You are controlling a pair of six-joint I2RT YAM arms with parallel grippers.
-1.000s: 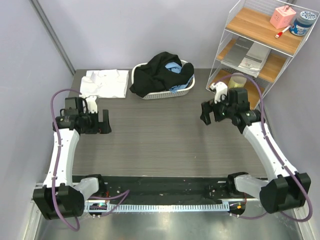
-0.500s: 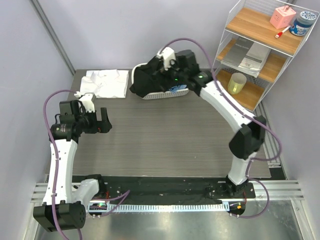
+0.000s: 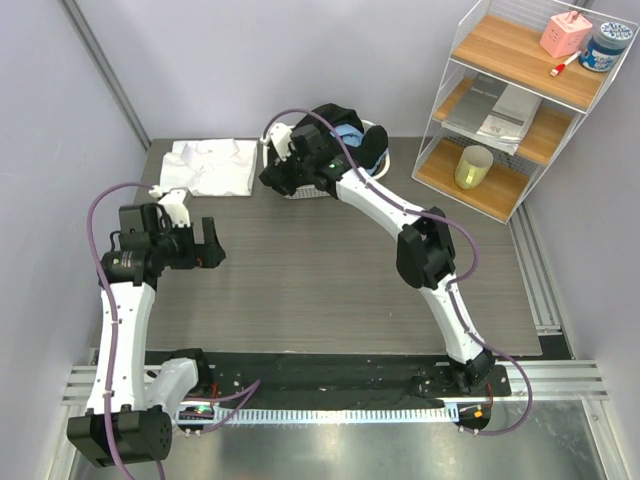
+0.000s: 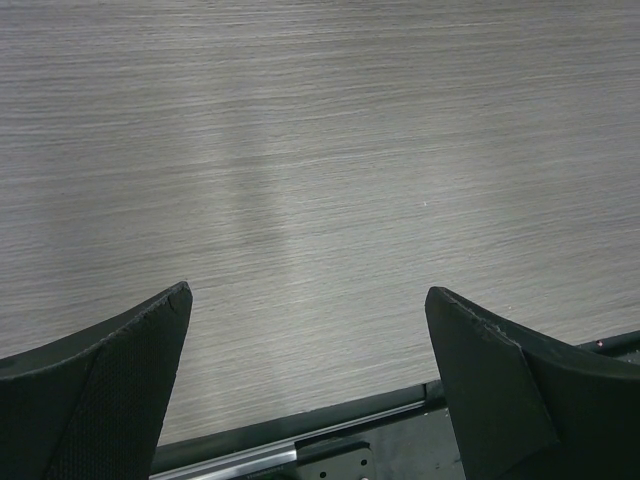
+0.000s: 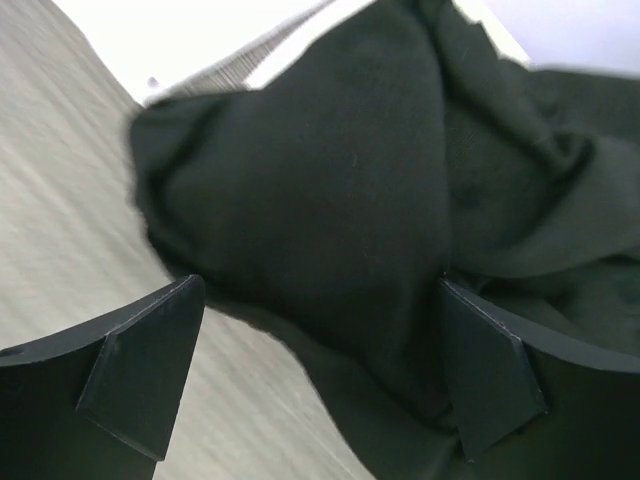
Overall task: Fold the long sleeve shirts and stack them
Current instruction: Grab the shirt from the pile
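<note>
While the right gripper (image 5: 318,300) and left gripper (image 4: 308,295) are hanging spread and empty, the draped black shirt (image 5: 330,170) is lying in its white basket (image 3: 376,172).

Two white robot arms with black joints are bolted at the near edge. The left arm (image 3: 115,330) rises steeply from its base, bends at a high elbow, and turns its wrist inward, so the left gripper (image 3: 207,243) points toward the centre, low over the near left side. Its dark wedge-shaped fingers (image 4: 110,380) stand wide apart. The right arm (image 3: 380,205) leans forward, bends at its black elbow, and stretches a long forearm far ahead and to the left. The right gripper (image 3: 278,172) tilts downward there, with its jaws spread wide.
</note>
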